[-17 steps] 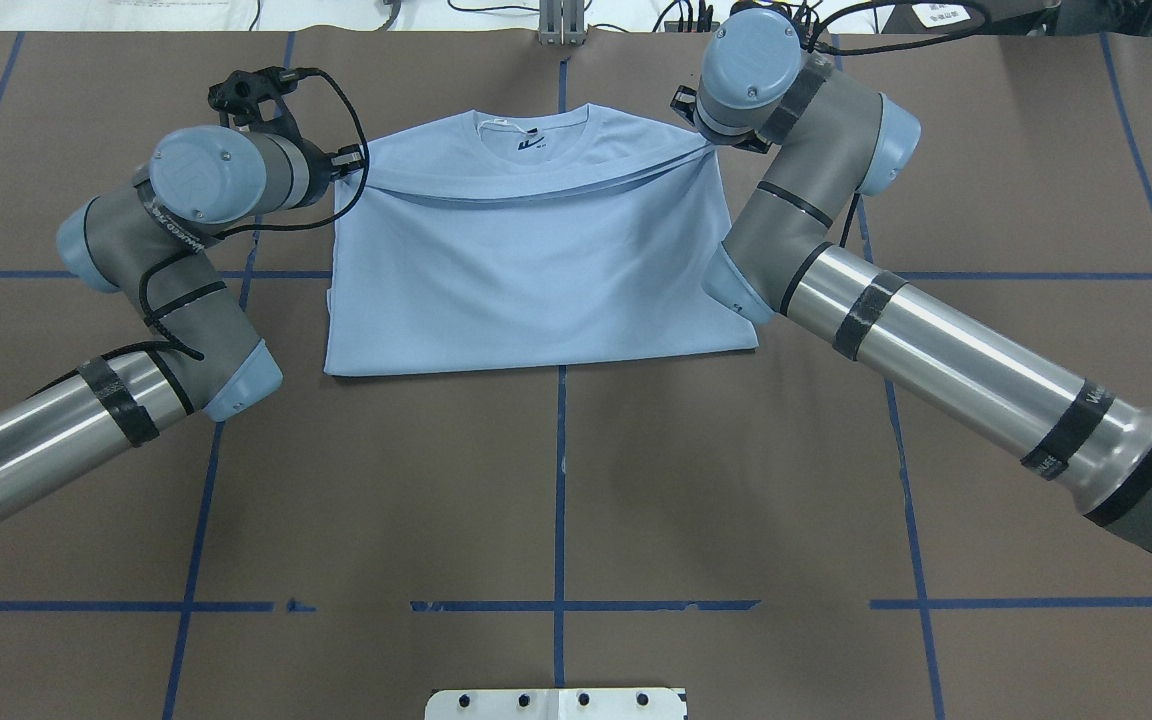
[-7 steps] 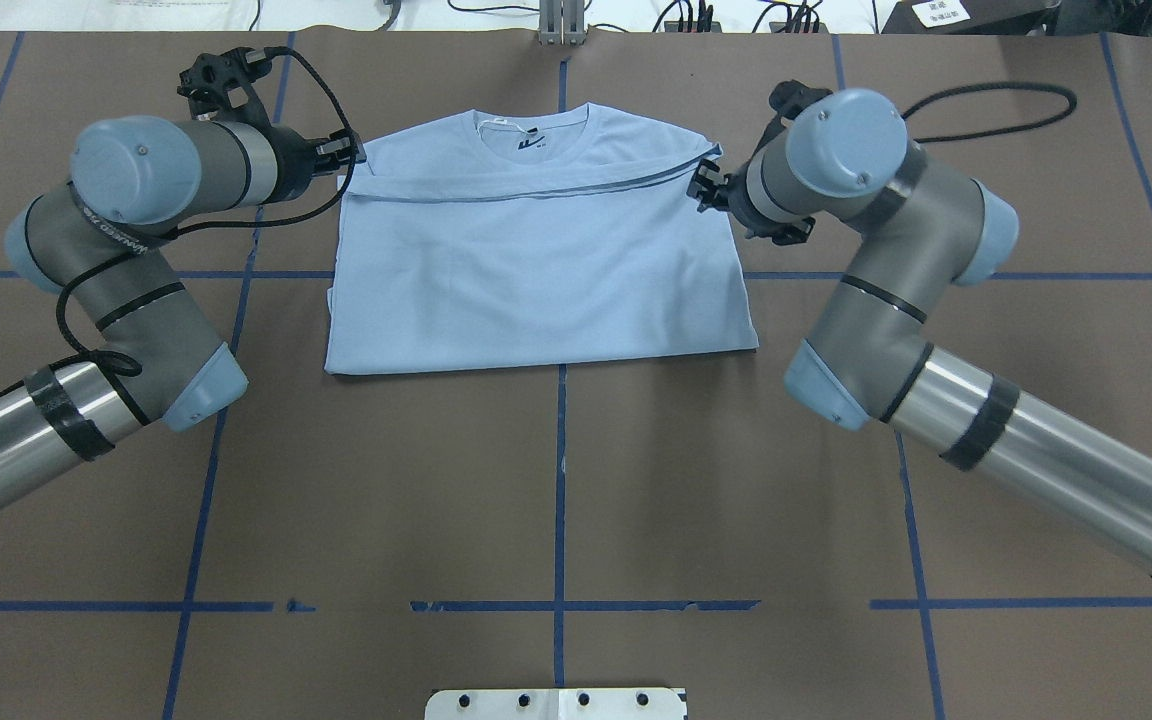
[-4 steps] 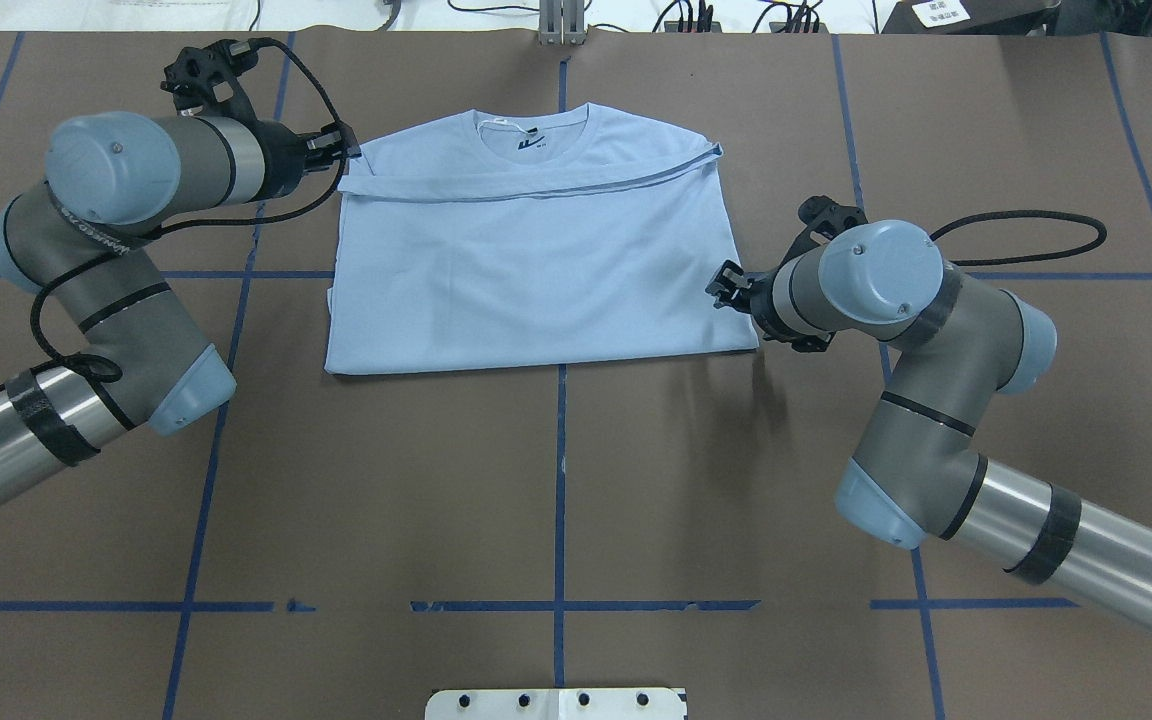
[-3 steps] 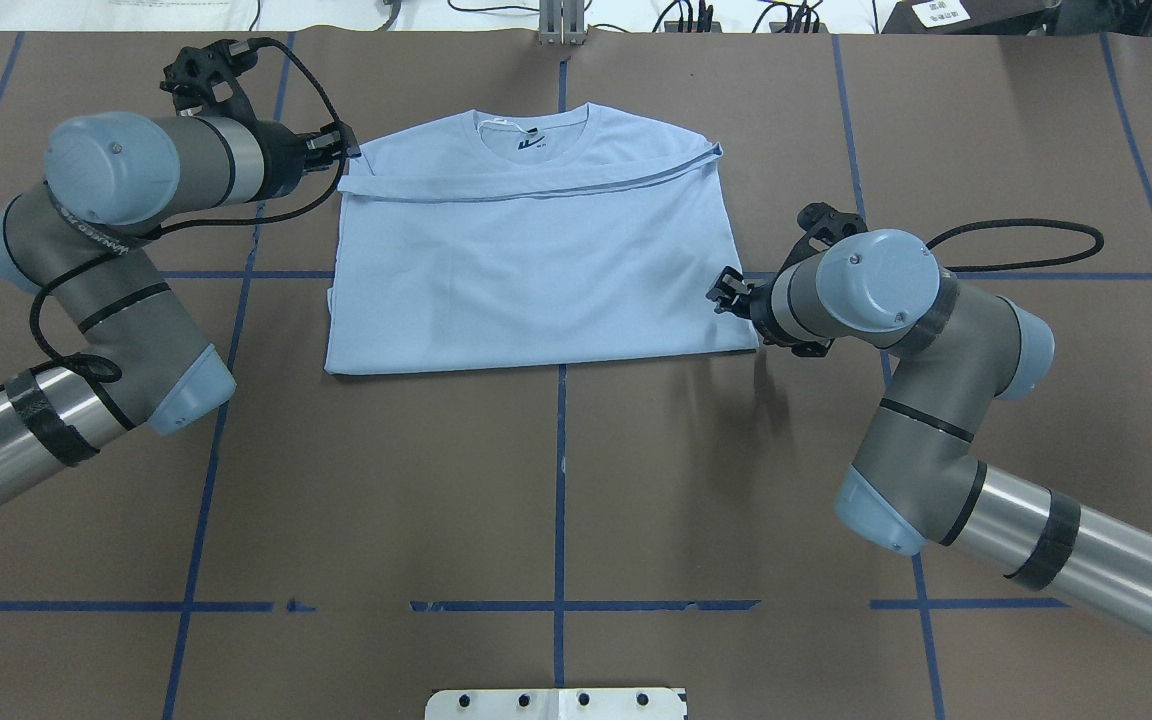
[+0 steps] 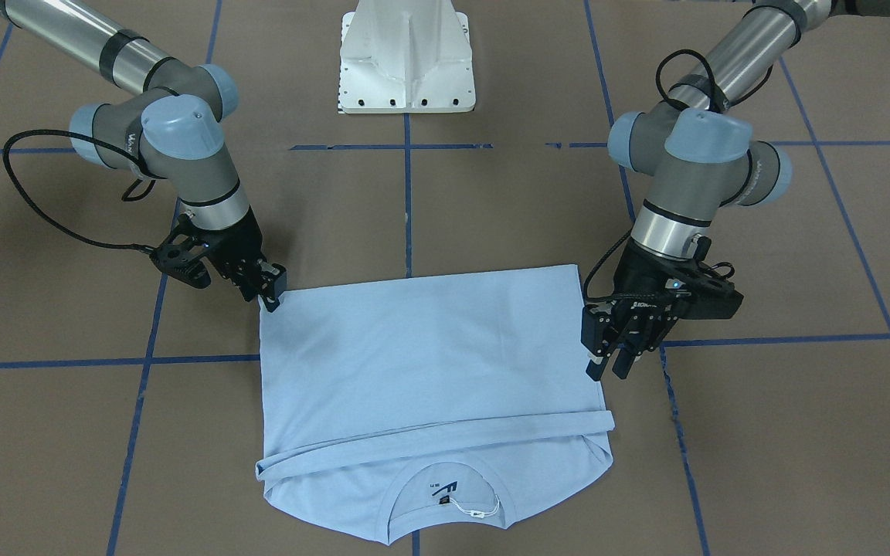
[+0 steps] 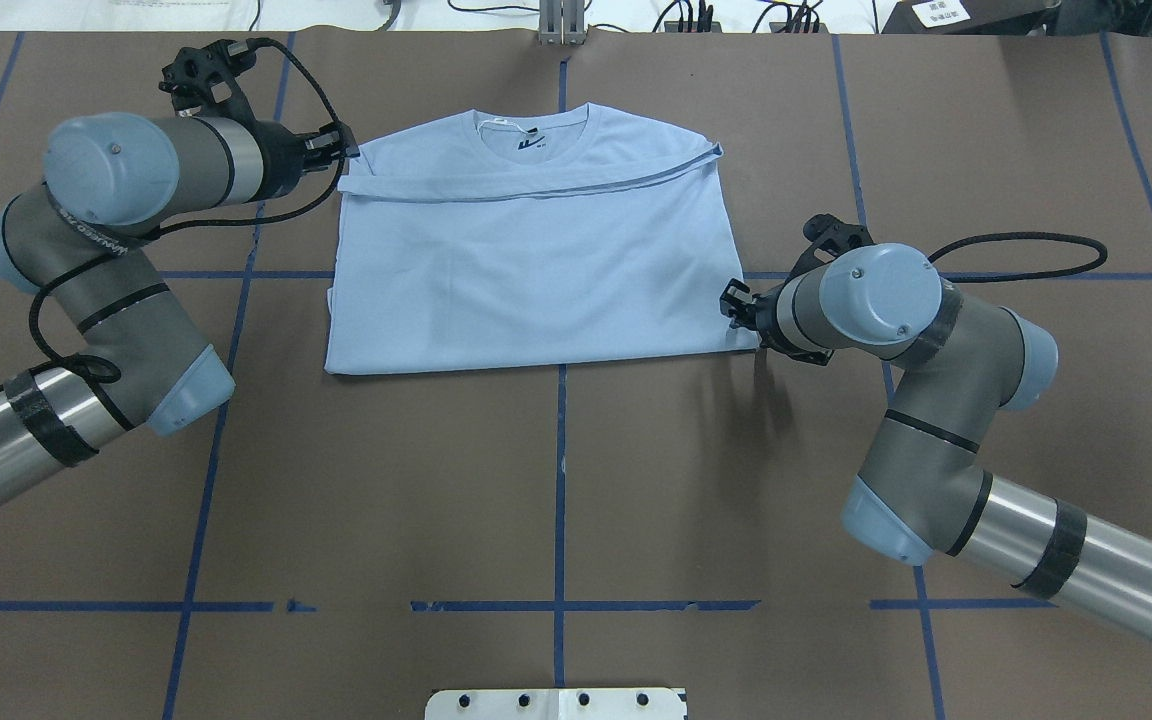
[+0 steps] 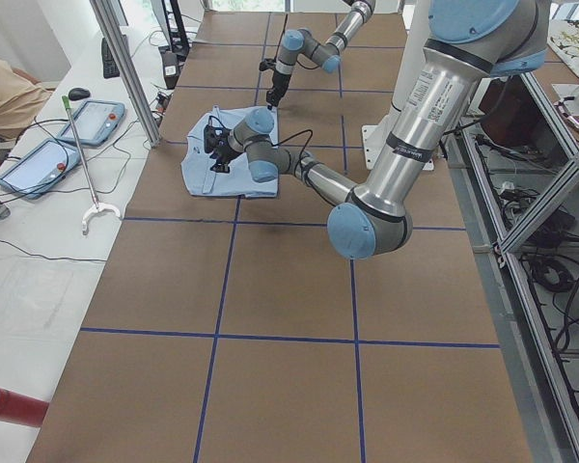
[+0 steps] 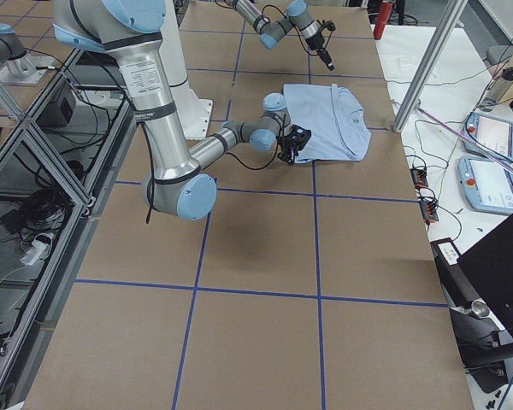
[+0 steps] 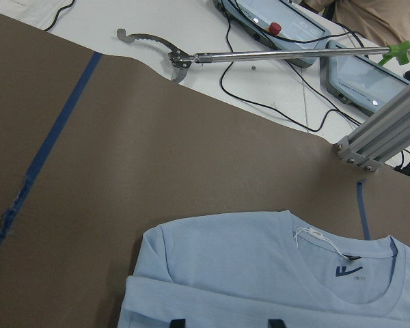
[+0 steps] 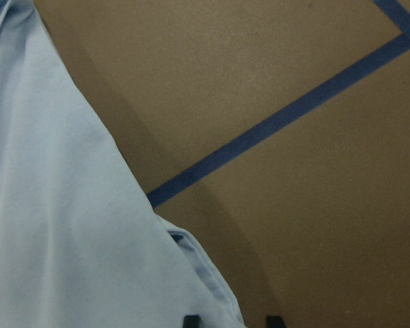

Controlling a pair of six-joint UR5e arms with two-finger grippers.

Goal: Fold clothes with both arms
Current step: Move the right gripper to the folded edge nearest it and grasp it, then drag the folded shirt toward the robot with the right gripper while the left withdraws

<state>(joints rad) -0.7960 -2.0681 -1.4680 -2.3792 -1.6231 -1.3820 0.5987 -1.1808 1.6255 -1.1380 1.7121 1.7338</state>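
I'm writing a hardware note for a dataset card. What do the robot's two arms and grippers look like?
The left arm and right arm match: polished silver tubes, matt grey links, rounded light blue joint caps, black bands, and white lettering on a dark strip. A black cable loops loosely around each wrist. The left gripper and right gripper are black and blocky, each with two short fingers.

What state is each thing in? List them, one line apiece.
T-shirt: folded, lying flat on the table, hem laid up below the collar, neck label showing.
left gripper: open, over the shirt's side edge near the laid-over hem.
right gripper: open, at the shirt's folded corner nearest the robot.
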